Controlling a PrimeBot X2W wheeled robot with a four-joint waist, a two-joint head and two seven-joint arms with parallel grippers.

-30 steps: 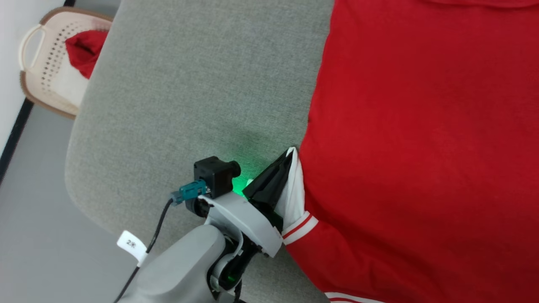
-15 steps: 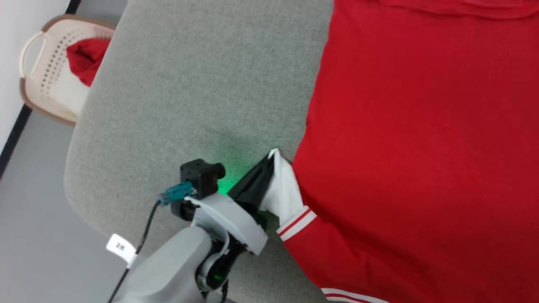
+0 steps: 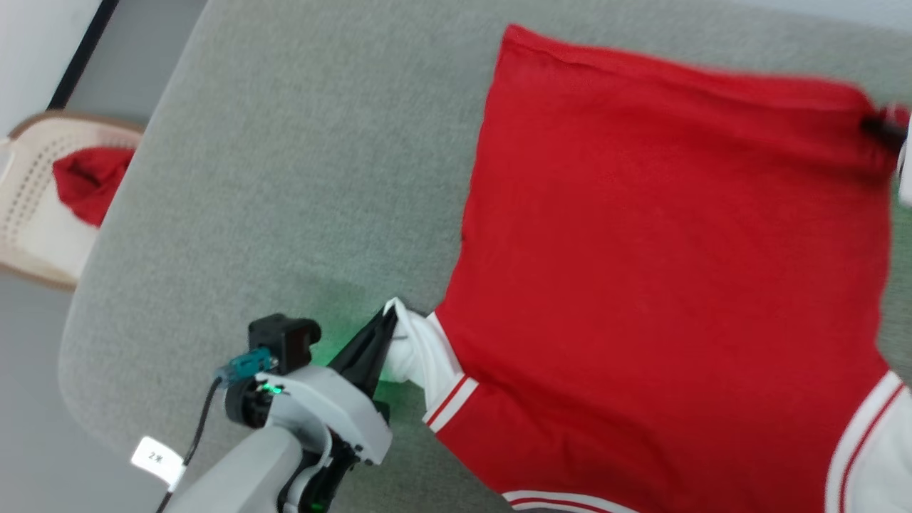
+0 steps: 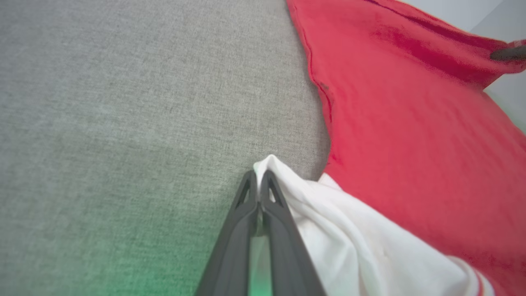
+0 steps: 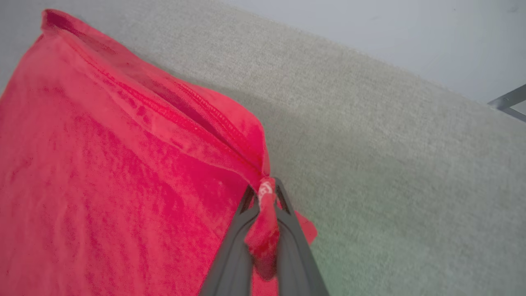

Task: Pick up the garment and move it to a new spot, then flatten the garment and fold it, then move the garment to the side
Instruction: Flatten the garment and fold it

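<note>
Careful: your left gripper (image 3: 390, 317) nips sleeve at 7 o'clock, right gripper (image 5: 265, 192) hem at 2; tugging could free the garment (image 3: 662, 285).

- Bare grey counter (image 3: 285, 178) from 9 to 12 o'clock gives open passage.
- The red garment (image 3: 662, 285) covers the 3 o'clock side.
- A laundry basket (image 3: 32, 206) stands beyond the 9 o'clock edge.

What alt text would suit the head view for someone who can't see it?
A red garment with white sleeves lies spread on a grey padded surface, the left gripper pinching one white sleeve and the right gripper a far red corner. A basket holding red cloth stands at left.
</note>
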